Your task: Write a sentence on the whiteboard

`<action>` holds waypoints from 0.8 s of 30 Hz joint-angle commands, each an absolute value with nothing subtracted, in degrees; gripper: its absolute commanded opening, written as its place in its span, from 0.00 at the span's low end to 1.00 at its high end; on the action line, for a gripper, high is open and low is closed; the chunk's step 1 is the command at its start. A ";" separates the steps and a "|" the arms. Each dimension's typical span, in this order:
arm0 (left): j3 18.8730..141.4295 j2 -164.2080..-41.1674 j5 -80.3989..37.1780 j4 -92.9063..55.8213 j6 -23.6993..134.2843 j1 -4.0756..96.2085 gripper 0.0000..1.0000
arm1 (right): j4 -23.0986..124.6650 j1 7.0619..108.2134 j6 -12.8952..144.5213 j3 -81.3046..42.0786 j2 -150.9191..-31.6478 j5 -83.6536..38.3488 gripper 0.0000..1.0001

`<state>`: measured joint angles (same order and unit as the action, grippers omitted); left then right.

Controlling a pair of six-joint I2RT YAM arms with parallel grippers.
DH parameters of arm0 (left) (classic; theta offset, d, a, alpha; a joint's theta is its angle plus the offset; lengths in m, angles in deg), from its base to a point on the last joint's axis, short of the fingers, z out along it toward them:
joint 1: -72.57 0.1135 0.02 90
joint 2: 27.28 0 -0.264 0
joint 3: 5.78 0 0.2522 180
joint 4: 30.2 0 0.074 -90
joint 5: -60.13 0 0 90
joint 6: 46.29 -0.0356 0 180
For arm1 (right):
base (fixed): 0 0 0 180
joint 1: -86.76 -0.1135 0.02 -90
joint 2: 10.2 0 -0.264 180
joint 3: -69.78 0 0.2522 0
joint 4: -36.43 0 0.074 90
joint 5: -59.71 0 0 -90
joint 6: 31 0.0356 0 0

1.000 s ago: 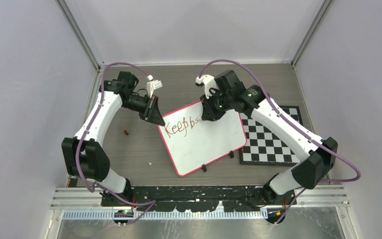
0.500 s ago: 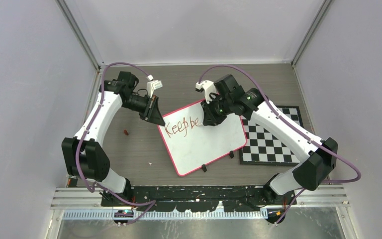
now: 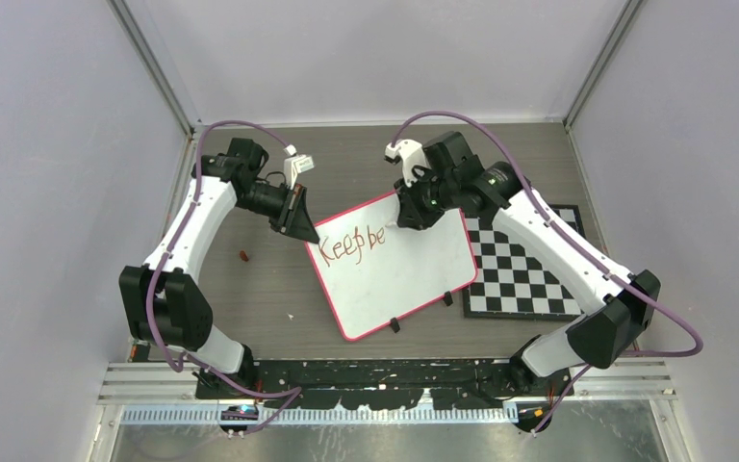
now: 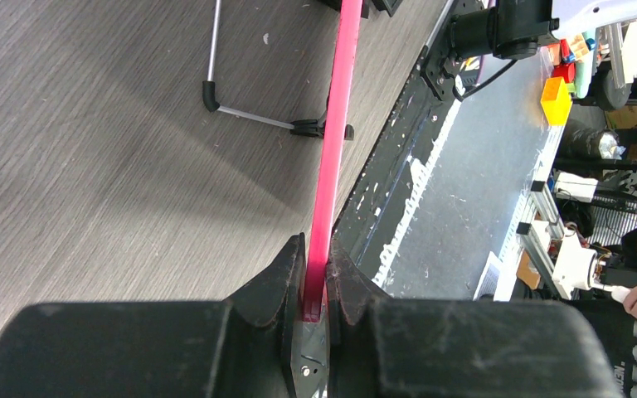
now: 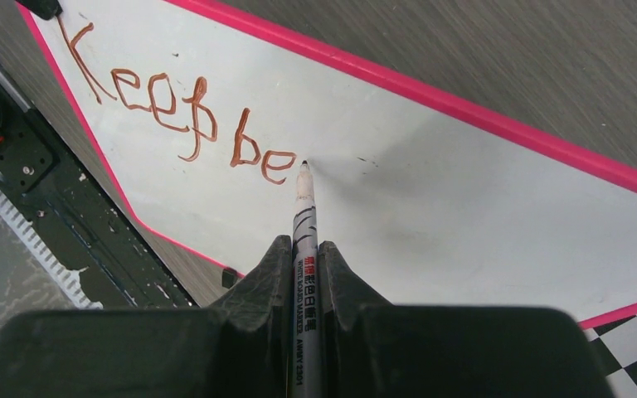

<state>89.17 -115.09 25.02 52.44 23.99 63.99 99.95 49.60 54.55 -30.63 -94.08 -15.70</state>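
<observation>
The whiteboard, white with a pink rim, lies at an angle in the middle of the table. The sentence reads "Keep be" in brownish-red along its upper left. My left gripper is shut on the board's far left corner; in the left wrist view the pink rim runs between the fingers of the left gripper. My right gripper is shut on a white marker. The marker's tip sits at the board just right of the last "e" of the sentence.
A black-and-white checkered board lies partly under the whiteboard's right side. A small red bit rests on the wood left of the board. Two black feet stick out at the board's near edge. Grey walls enclose the table.
The "b" has been finished and an "e" added after it. My right gripper has shifted slightly right with the marker. The left arm has stayed still.
</observation>
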 commanded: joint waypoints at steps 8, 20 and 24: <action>89.28 -113.58 24.01 51.70 24.86 63.96 0.00 | 96.98 51.17 54.25 -34.32 -94.90 -16.16 0.00; 89.13 -113.74 23.93 51.63 24.84 64.03 0.00 | 96.44 51.15 55.98 -27.97 -92.88 -14.13 0.00; 89.09 -113.45 23.83 51.66 24.82 63.95 0.00 | 96.43 51.13 56.03 -26.00 -92.44 -13.85 0.00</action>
